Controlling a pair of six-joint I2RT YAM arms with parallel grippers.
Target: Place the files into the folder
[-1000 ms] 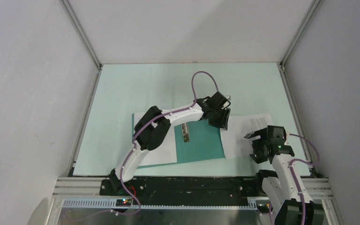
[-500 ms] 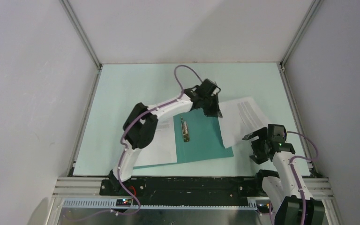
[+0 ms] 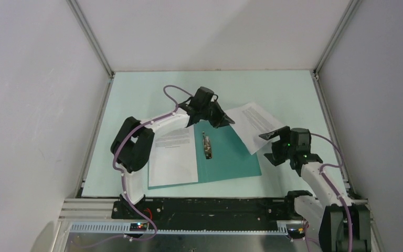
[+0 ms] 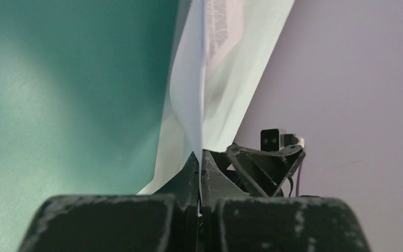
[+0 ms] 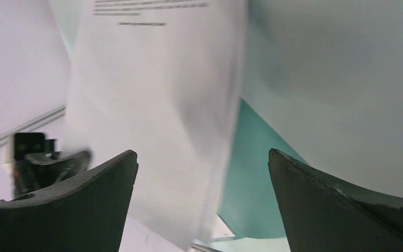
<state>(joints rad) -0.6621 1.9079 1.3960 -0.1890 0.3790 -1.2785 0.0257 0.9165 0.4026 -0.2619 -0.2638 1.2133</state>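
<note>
left end effector [image 4: 199,157] clamped on edge of lifted sheet [image 3: 254,126], above the right half of the folder [image 3: 231,157] | right end effector [image 5: 202,163] released, just beside it | other sheet [image 3: 173,157] on folder's left half | paper likely light, floppy, slippery: pinch edge, support free corner

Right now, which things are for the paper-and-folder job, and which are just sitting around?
For the job: paper sheet pinched in the left gripper; second paper sheet lying on the teal folder; metal clip.
Just around: pale green table; purple cables; right gripper, open and empty.
</note>
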